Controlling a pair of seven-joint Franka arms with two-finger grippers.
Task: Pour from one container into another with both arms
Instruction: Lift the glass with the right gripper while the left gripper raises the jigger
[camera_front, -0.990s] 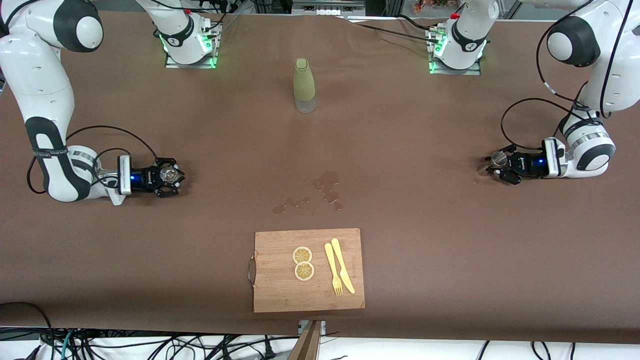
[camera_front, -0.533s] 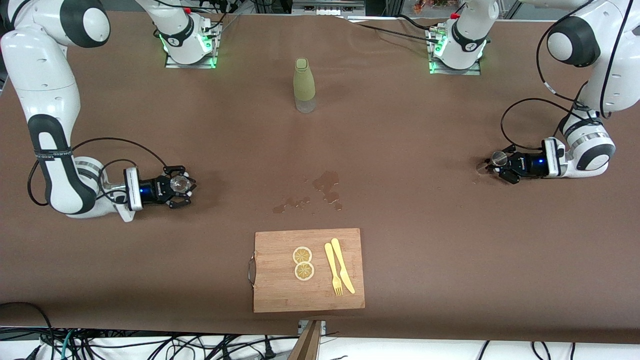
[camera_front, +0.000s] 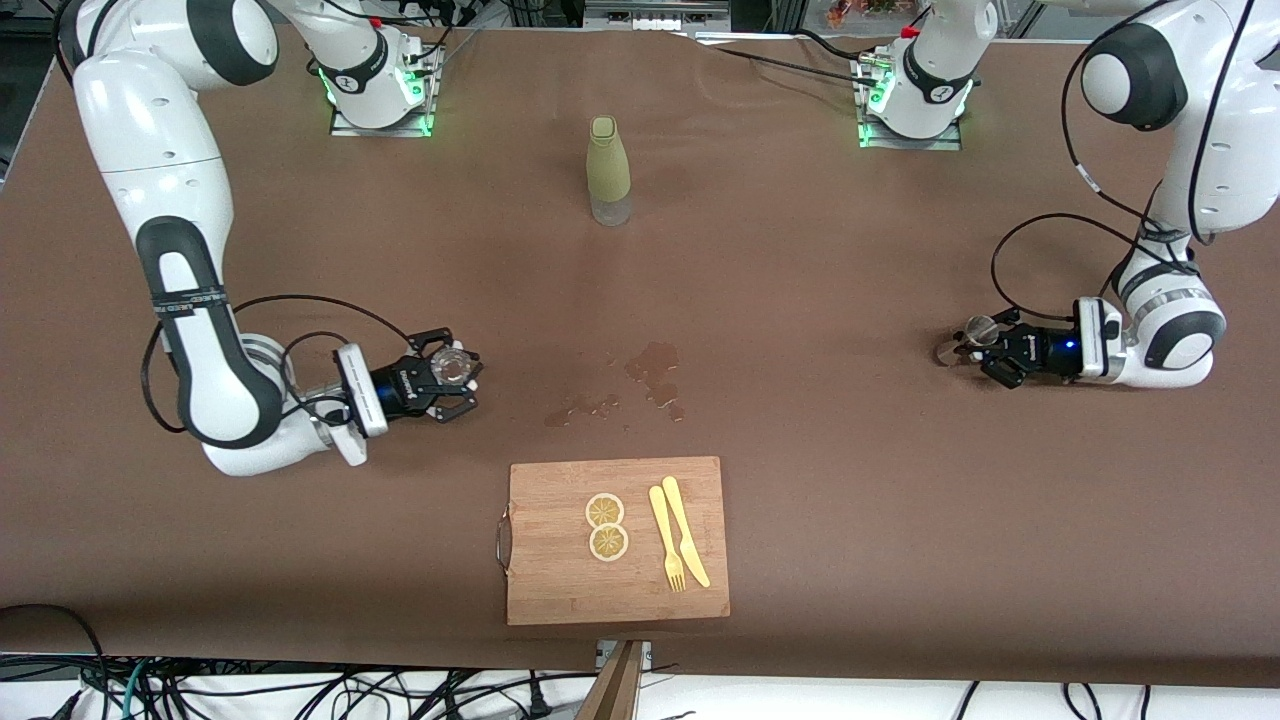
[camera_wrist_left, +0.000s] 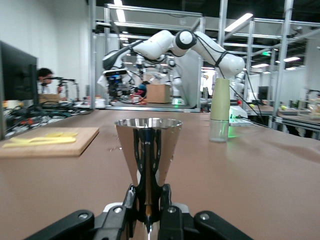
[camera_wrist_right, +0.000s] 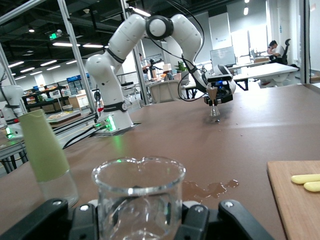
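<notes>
While my right gripper (camera_front: 452, 377) is raised well above the counter (camera_front: 800, 300) toward my right arm's end, its jaws are closed around a clear glass beaker (camera_front: 455, 366), which my right wrist view shows upright between them (camera_wrist_right: 138, 200). My left gripper (camera_front: 985, 345) hangs low over the counter toward my left arm's end, and its jaws are clamped on the narrow waist of a shiny metal measuring cup (camera_front: 978, 327) standing upright with its wide mouth up (camera_wrist_left: 148, 145). Between my two grippers, a small wet spill (camera_front: 640, 380) darkens the counter. Just nearer the front camera than the spill lies a wooden cutting board (camera_front: 560, 580) carrying two lemon slices (camera_front: 606, 526) and, beside them, a yellow fork (camera_front: 665, 540) and a yellow knife (camera_front: 686, 530) lying side by side. A green bottle (camera_front: 608, 170) with a clear base stands upright between my two arm bases, farther from the front camera than the spill and well apart from both grippers.
</notes>
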